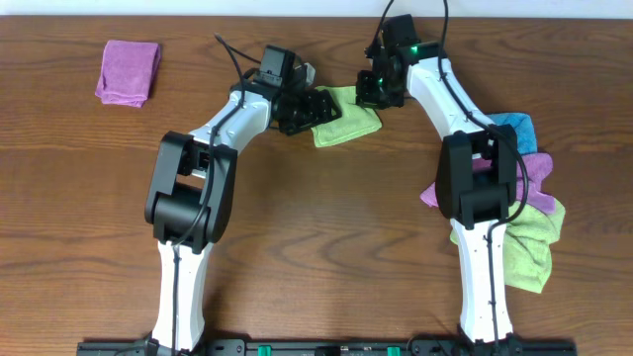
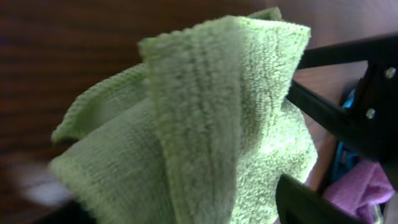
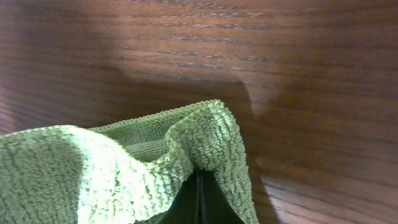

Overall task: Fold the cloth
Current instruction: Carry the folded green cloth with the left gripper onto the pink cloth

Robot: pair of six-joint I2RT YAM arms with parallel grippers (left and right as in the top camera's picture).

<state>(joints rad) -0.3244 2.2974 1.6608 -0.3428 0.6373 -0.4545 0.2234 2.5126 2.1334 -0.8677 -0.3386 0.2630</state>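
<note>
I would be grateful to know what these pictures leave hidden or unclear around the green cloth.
The lime-green microfibre cloth: overhead, its edge lies under the left gripper; fold count unclear.
The pile of blue, purple and green cloths: overhead, the right arm covers part.

Cloth: lime-green microfibre, matt, with a rough looped pile and a ribbed stitched hem. Bench: dark brown wood with plain grain lines, smooth, with a low sheen where light falls. Arm casings: smooth white plastic, slightly glossy, with matt black joint housings; purple cloth: likewise a soft, matt textile.
</note>
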